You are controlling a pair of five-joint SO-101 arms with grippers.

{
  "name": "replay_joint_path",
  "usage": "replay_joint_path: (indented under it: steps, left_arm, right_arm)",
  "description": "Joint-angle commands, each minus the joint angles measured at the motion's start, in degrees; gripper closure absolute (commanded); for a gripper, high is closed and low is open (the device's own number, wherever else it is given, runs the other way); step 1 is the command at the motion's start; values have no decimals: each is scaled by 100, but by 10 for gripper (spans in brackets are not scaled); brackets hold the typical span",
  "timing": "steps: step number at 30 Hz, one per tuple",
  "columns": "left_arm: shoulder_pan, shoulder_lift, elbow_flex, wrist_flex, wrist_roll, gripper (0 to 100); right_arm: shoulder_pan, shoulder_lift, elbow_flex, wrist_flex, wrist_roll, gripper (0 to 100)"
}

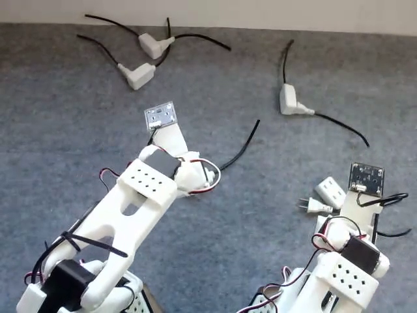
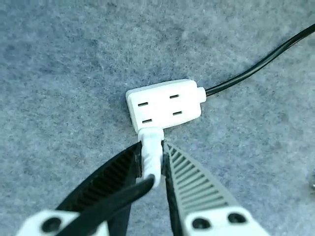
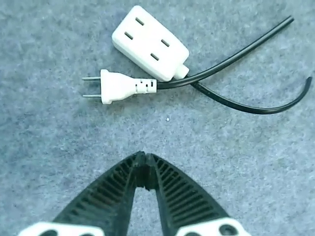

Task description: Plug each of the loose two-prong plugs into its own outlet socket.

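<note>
Grip on one side, none on the other

The left claw (image 2: 150, 147) is clamped on a white two-prong plug (image 2: 150, 160), its ribbed fingers (image 2: 192, 179) pressing both flanks of the plug body. The plug's front end meets the narrow side of a white rectangular outlet block (image 2: 165, 104). The prongs are hidden there, so how deep they sit cannot be told. That block lies flat on the grey felt-like counter (image 2: 59, 73) with its slotted face up. A black cord (image 2: 261, 69) leaves its far end. In the high view this arm reaches in from seven o'clock.

The right claw (image 3: 145, 169) has its tips pressed together and holds nothing. Near it lies a second white two-prong plug (image 3: 120, 86) on its side, both bare metal prongs (image 3: 91, 87) free. Just beside it sits a second white outlet block (image 3: 150, 42), slots up. Two thin black cords (image 3: 231, 61) run off from the pair and cross close to the block. In the high view the pair rests near four o'clock, close to the right arm.

Toward eleven o'clock two small white corded blocks (image 1: 154, 44) (image 1: 137, 75) lie near each other. A third white corded block (image 1: 291, 101) sits near one o'clock, well apart from both arms.
</note>
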Motion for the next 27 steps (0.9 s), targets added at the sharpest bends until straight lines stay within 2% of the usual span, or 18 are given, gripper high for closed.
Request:
replay_joint_path:
  steps: [1,4,7,12,27]
  left_arm:
    - [40,-13,-92,-114,26,994]
    - [-127,-4,-84,-167,35,994]
    - [-330,-4,110,-422,360,994]
    - [-277,-4,382,-835,448,994]
    - [-330,-4,541,-923,466,994]
  right_arm:
    - [40,-84,-22,-145,-62,991]
    - [40,-75,-22,-154,-62,991]
    - [40,-75,-22,-154,-62,991]
    - [40,-75,-22,-145,-62,991]
    - [40,-92,136,-145,-62,991]
